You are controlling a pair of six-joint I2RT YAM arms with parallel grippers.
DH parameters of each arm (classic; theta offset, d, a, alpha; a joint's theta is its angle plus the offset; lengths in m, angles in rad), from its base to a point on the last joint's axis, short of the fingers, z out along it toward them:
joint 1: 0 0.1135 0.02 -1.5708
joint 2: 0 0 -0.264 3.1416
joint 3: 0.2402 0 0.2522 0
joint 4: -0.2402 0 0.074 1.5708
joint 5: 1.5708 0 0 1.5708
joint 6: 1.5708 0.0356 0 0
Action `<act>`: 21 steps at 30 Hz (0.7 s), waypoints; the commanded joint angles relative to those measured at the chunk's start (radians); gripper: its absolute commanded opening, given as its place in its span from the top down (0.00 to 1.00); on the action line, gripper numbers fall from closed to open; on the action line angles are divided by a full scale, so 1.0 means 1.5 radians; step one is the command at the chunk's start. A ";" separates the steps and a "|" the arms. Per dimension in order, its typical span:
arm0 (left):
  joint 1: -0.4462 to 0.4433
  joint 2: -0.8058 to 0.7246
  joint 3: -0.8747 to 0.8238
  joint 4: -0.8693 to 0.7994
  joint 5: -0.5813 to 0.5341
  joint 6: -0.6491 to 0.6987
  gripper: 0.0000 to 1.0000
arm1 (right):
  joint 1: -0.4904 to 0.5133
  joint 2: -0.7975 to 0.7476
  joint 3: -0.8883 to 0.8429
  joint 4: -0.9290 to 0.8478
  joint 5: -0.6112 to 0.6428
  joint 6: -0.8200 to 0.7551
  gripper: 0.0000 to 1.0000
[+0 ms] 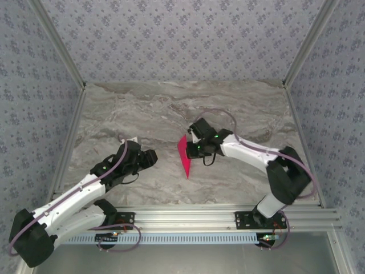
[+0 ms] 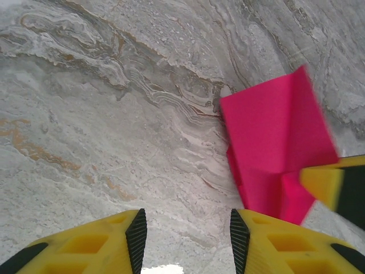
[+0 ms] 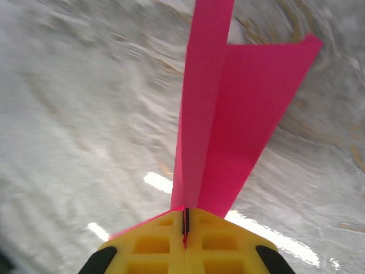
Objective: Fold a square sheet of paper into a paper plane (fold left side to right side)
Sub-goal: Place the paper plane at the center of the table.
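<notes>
Magenta paper plane is pinched along its folded spine by the right gripper, jaws clamped tight on it, edge-up over the marble surface, probably to hold the creases shut; left gripper hovers near the plane, jaws apart, empty.

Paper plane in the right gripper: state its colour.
Bright magenta-pink. The paper plane shows best in the right wrist view, pinched in the shut right gripper.
</notes>
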 commanded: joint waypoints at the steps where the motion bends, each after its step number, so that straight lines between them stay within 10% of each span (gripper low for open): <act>1: 0.005 -0.008 0.011 -0.017 -0.016 0.007 0.55 | -0.050 -0.036 -0.088 0.123 -0.133 0.043 1.00; 7: 0.005 -0.007 0.016 -0.021 -0.018 0.007 0.54 | -0.122 0.019 -0.173 0.189 -0.202 0.026 1.00; 21: 0.004 -0.013 0.049 -0.022 -0.030 0.058 0.36 | -0.091 -0.109 -0.042 -0.186 0.029 -0.100 0.52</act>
